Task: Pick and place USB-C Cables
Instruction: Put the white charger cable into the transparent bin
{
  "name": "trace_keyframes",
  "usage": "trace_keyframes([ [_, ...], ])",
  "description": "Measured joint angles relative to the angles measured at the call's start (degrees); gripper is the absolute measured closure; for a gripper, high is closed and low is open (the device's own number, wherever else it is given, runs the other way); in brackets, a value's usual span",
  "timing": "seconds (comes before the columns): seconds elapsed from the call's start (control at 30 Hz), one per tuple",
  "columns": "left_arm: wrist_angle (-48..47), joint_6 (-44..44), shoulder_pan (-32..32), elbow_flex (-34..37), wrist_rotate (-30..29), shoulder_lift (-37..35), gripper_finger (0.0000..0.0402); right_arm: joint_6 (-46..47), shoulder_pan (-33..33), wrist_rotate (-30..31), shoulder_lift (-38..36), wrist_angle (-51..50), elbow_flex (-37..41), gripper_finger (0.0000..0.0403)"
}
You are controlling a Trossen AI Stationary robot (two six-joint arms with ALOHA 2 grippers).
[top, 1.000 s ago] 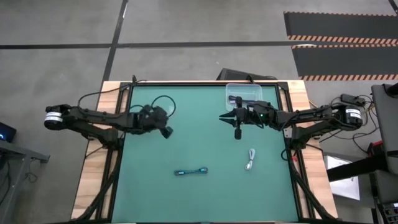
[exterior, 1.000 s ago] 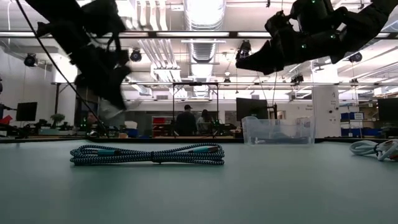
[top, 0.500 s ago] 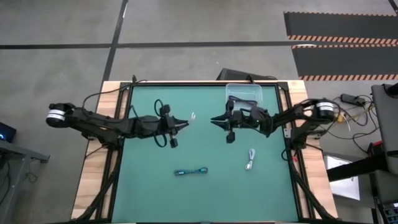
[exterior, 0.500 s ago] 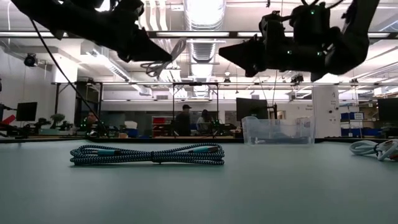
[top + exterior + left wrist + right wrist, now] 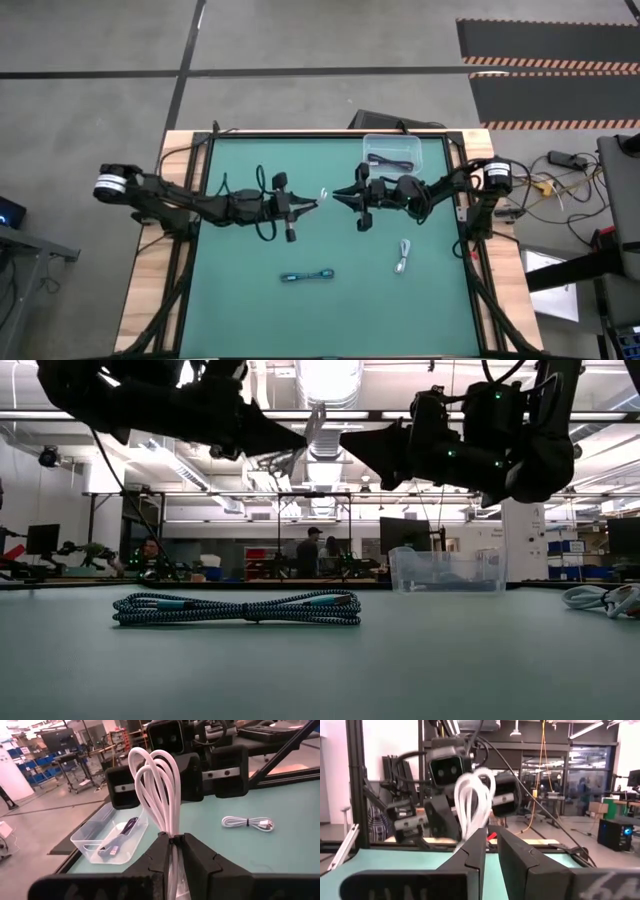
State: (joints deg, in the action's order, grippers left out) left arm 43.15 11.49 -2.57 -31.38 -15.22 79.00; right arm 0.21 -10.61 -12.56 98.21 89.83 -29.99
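The left gripper is pinched tight on a looped white cable, holding it up in the air above the green table. The right gripper faces it, just beside the loops, fingers a little apart. The teal cable and white-grey cable lie on the table. Near the right gripper, a clear bin holds a dark cable.

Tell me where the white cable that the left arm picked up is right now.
The looped white cable is clamped in the left gripper, held in the air over the table's middle, its loops facing the nearly shut right gripper close by.
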Motion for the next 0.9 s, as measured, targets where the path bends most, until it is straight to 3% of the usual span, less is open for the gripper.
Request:
trace_keyframes([
  [0.67, 4.3, -0.5, 0.0, 0.0, 0.0, 1.4, 0.0379, 2.8, 2.1, 0.0, 0.1, -5.6, -4.2, 0.0363],
  [0.9, 4.4, -0.5, 0.0, 0.0, 0.0, 1.4, 0.0379, 3.9, 2.1, 0.5, 0.1, -5.6, -4.4, 0.0306],
])
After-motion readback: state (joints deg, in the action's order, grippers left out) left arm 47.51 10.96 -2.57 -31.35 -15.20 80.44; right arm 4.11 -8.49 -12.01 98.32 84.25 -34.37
